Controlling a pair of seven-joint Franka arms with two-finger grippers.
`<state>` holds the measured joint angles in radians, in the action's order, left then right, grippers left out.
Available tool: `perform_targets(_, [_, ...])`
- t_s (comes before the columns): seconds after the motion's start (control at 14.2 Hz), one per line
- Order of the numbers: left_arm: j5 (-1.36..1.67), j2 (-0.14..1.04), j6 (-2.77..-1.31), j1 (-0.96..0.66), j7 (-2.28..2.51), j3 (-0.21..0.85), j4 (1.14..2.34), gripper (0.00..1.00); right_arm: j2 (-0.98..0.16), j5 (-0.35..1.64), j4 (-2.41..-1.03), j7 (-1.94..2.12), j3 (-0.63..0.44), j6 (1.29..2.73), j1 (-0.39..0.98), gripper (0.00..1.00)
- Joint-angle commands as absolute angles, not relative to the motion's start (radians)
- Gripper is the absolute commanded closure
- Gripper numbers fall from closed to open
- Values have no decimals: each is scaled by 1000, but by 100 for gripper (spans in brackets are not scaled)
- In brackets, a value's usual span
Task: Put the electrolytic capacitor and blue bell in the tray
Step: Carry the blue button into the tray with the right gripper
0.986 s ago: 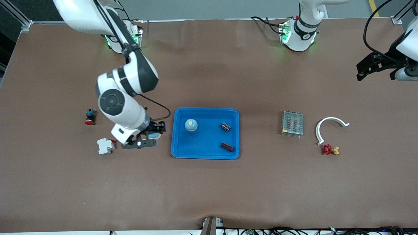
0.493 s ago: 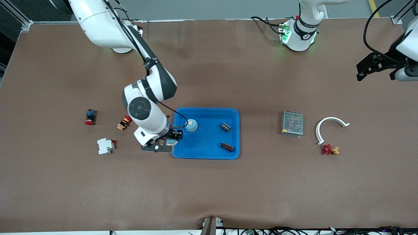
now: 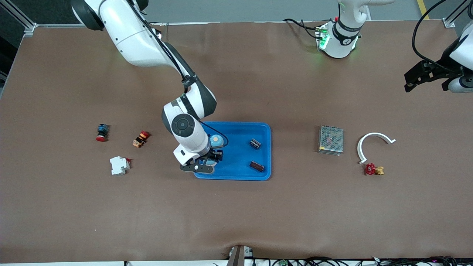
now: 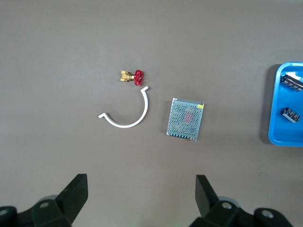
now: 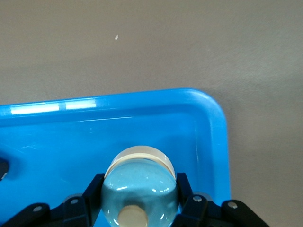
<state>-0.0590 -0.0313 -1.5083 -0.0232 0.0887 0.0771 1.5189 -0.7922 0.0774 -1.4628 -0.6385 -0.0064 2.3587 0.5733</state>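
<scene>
A brown mat covers the table; a grey floor strip shows along the edge where the arm bases stand, and cables run along the edge nearest the front camera.

The right gripper hangs over the blue tray, just inside its corner nearest the front camera at the right arm's end. Its fingers are clamped on a pale blue bell with a cream base. A second blue bell sits in the tray, toward the rim at the right arm's end. Two dark capacitors lie in the tray toward the left arm's end.

The left gripper waits, lifted above the table's edge at the left arm's end, its fingers spread wide and holding nothing. Below it lie a grey mesh box, a white curved clip and a red-handled brass valve.

Toward the right arm's end lie a red push button, a small orange-red part and a white circuit breaker.
</scene>
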Motion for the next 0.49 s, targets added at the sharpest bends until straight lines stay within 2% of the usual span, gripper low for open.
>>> perform_targets(0.0, [-43,-26,-1505,-18,94,78,1508,0,-833,87,-1430,-658,-17,2373,592,67])
perform_targets(0.42, [-43,-21,-1519,-17,92,80,1508,0,-867,78,-1431,-621,-17,2378,600,67])
